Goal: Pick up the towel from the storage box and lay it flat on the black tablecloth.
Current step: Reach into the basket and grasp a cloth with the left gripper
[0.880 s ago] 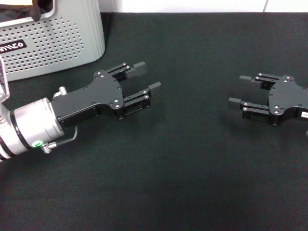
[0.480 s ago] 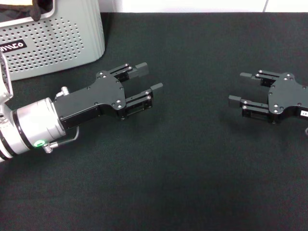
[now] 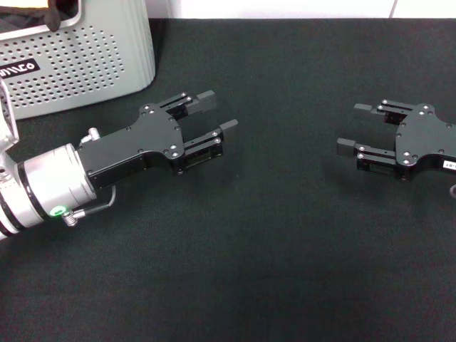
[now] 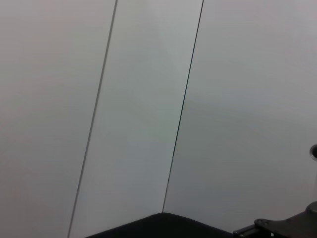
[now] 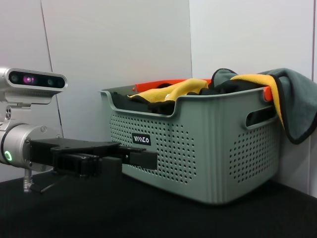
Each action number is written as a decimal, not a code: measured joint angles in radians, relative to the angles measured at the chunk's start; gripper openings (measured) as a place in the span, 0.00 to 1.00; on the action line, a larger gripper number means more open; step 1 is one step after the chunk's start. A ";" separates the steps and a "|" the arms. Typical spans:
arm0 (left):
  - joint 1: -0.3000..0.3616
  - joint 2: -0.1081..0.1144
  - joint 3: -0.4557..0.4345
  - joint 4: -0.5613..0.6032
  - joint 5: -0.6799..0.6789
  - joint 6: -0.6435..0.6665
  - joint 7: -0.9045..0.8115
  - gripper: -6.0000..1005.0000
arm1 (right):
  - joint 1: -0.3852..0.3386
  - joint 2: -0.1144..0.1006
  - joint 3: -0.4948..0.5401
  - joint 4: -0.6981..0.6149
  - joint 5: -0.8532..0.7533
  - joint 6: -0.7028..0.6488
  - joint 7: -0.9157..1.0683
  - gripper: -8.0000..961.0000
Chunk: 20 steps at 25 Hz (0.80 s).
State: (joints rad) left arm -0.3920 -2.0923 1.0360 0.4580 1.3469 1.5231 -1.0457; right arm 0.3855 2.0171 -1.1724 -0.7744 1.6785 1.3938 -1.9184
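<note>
The light grey storage box point(image 3: 85, 64) stands at the far left on the black tablecloth point(image 3: 271, 249). In the right wrist view the box point(image 5: 198, 148) holds the grey-teal towel point(image 5: 294, 99), which has a yellow reverse and hangs over one end of the rim. The head view shows only a dark and orange scrap of cloth point(image 3: 55, 11) in the box. My left gripper point(image 3: 218, 111) is open and empty, low over the cloth just right of the box. It also shows in the right wrist view point(image 5: 141, 157). My right gripper point(image 3: 353, 127) is open and empty at the right, pointing left.
White wall panels run behind the table's far edge point(image 3: 285, 8). The left wrist view shows these panels point(image 4: 148, 99) and a corner of the tablecloth point(image 4: 163, 225). Other yellow and dark cloths point(image 5: 168, 94) lie in the box.
The right gripper has drifted slightly toward the table's far side. The left gripper has barely shifted. Both stay open and empty.
</note>
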 joint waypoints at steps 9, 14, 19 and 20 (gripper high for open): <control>-0.001 0.001 0.006 0.001 0.005 0.001 -0.002 0.68 | 0.001 0.000 -0.002 0.000 0.001 0.000 0.000 0.66; -0.001 0.001 0.007 0.001 0.007 0.003 -0.002 0.68 | 0.000 0.000 -0.004 0.000 0.001 0.001 0.000 0.66; -0.001 0.002 0.008 0.001 0.009 0.003 0.001 0.68 | -0.004 0.000 -0.004 0.000 0.001 0.003 0.000 0.65; -0.002 0.002 0.009 0.002 0.009 0.003 0.002 0.68 | -0.004 0.001 -0.004 0.000 0.001 0.005 0.000 0.65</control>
State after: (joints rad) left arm -0.3938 -2.0904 1.0446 0.4597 1.3557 1.5260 -1.0441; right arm 0.3810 2.0176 -1.1766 -0.7747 1.6799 1.3984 -1.9189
